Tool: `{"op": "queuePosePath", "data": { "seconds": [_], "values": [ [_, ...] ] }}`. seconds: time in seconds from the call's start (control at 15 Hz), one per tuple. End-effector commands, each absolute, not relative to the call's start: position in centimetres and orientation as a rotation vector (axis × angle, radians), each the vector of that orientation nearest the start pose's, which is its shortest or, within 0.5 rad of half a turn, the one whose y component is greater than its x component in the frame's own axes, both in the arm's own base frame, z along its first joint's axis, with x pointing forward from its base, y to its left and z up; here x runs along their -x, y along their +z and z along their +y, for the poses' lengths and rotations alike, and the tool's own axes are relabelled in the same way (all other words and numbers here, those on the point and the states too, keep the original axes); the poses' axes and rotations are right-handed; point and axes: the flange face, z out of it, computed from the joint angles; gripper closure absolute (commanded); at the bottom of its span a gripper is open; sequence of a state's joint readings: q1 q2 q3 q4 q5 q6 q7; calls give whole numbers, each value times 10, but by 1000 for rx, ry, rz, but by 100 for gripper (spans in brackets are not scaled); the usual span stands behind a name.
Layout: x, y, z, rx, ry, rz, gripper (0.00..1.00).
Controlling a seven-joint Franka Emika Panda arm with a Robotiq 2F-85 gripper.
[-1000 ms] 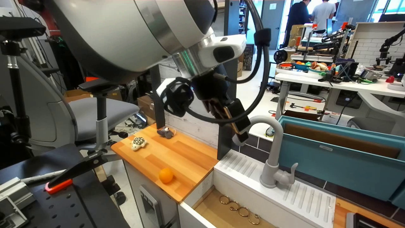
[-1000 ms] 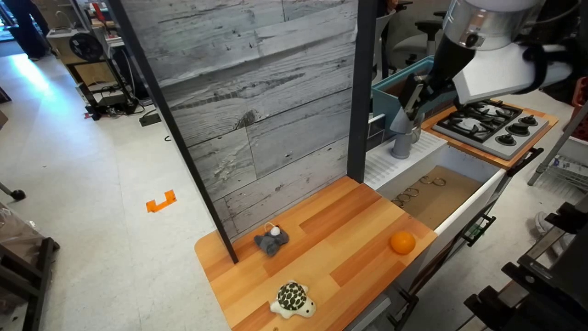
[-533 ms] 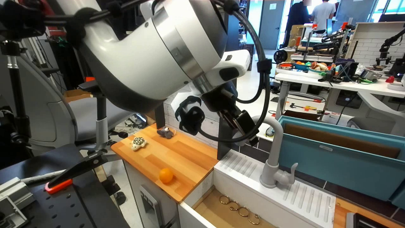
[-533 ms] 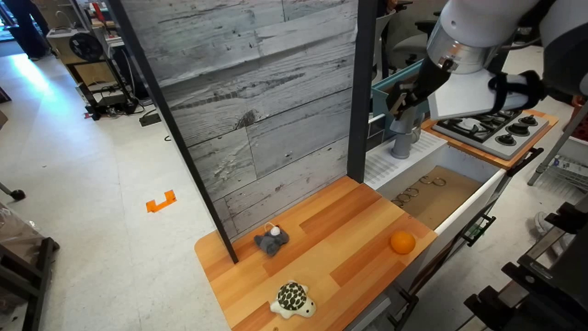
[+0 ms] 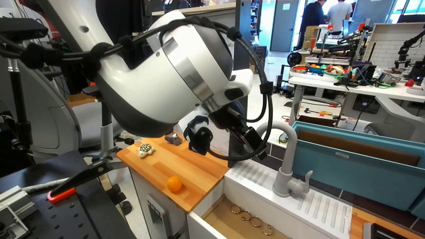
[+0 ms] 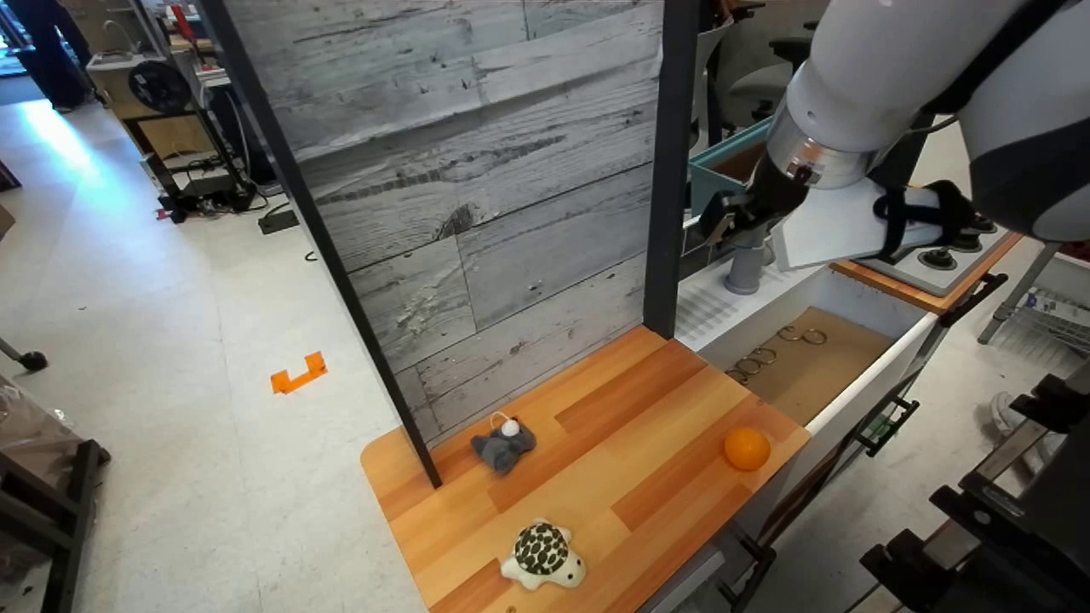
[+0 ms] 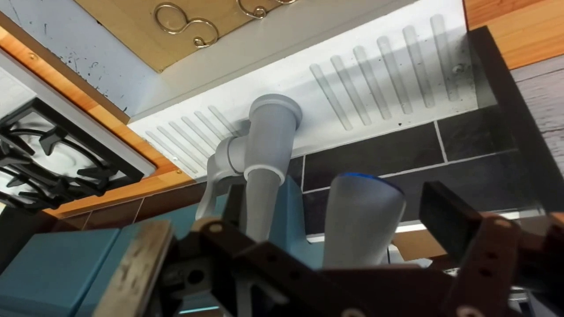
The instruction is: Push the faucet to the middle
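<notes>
I find the faucet [image 5: 290, 152] turned aside from the sink [image 5: 272, 215]; I judge positioning nearly done, push outstanding. My claw [image 7: 333, 196] stands wide, spout [image 7: 362, 224] showing between its fingers [image 7: 447, 211], nothing gripped.

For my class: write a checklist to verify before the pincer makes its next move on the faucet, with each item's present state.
1. Pincer open: ok; its fingers stand apart.
2. Spout lined up between the fingers: ok in the wrist view, a gap showing on either side.
3. Fingers reaching far enough to catch the spout: cannot tell; depth is unclear.
4. Faucet in the middle: not ok; the spout points toward the plank wall, not over the sink.
5. Orange out of the way: ok, probably; it lies on the counter, apart from the pincer.
</notes>
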State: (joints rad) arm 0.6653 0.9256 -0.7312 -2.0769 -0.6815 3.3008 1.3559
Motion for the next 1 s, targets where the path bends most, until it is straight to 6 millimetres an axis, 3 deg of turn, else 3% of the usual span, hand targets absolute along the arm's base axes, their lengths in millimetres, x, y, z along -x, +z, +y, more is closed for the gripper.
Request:
{"op": "queuePosePath", "data": {
  "seconds": [0.0, 0.47, 0.73, 0.93],
  "values": [
    [-575, 91, 23, 3186, -990, 572, 0],
    [-571, 89, -3, 3206, -1001, 660, 0],
    [-551, 89, -26, 3217, -946, 761, 0],
    [-534, 88, -54, 3235, -907, 867, 0]
  ]
}}
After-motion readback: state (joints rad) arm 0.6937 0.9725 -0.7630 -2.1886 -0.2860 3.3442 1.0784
